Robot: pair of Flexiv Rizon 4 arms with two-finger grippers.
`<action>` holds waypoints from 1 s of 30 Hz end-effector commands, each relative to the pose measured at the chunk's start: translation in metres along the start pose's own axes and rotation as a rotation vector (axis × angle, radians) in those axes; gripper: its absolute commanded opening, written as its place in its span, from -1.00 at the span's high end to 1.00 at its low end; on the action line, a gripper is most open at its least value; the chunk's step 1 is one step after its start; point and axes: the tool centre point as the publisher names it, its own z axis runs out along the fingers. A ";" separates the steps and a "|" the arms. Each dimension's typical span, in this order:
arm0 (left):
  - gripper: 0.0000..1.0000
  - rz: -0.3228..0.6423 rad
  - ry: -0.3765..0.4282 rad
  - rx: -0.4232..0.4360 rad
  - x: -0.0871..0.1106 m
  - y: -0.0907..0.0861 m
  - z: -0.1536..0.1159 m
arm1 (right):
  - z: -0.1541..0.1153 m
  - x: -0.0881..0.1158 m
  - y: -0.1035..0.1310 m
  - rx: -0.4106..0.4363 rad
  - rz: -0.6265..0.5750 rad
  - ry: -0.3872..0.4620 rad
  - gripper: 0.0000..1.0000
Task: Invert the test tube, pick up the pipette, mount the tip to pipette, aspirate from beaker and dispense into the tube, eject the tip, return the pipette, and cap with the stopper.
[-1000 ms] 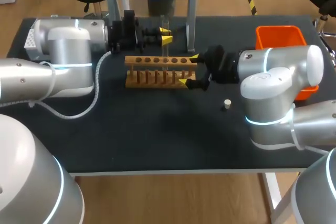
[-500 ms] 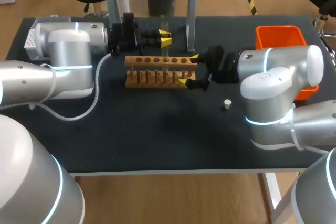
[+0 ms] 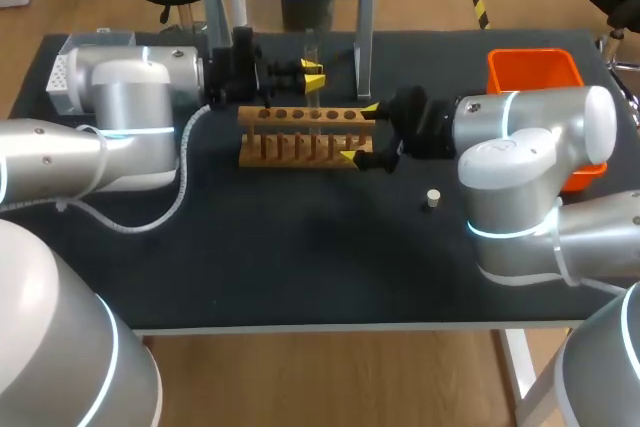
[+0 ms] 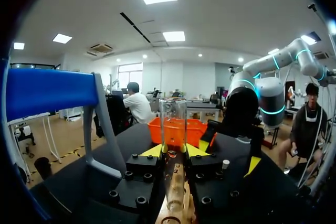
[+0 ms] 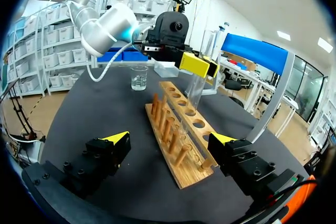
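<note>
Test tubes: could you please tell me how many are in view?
1. The test tube is upright, clamped in the left gripper over the wooden rack. The rack's other holes look empty, so I doubt any is hidden.

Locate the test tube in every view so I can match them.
Head view: test tube upright in the left gripper, above the wooden rack.
Left wrist view: test tube between that gripper's yellow tips, rack beneath.
Right wrist view: test tube in the other arm's gripper, over the rack.
Shared landmark: the wooden rack.
</note>
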 end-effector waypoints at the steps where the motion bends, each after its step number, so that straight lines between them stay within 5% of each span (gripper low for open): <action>1: 1.00 0.000 0.003 0.007 -0.002 0.005 0.002 | 0.000 -0.001 0.000 0.002 0.000 0.003 -1.00; 23: 1.00 -0.020 -0.004 0.008 -0.001 0.017 0.001 | 0.000 -0.001 0.000 0.002 0.000 0.003 -1.00; 25: -1.00 -0.019 -0.007 -0.002 0.000 0.014 0.001 | 0.000 -0.001 0.000 0.002 0.000 0.003 -1.00; 30: -1.00 -0.005 -0.007 -0.033 0.003 -0.004 -0.002 | 0.000 -0.001 0.000 0.002 0.000 0.003 -1.00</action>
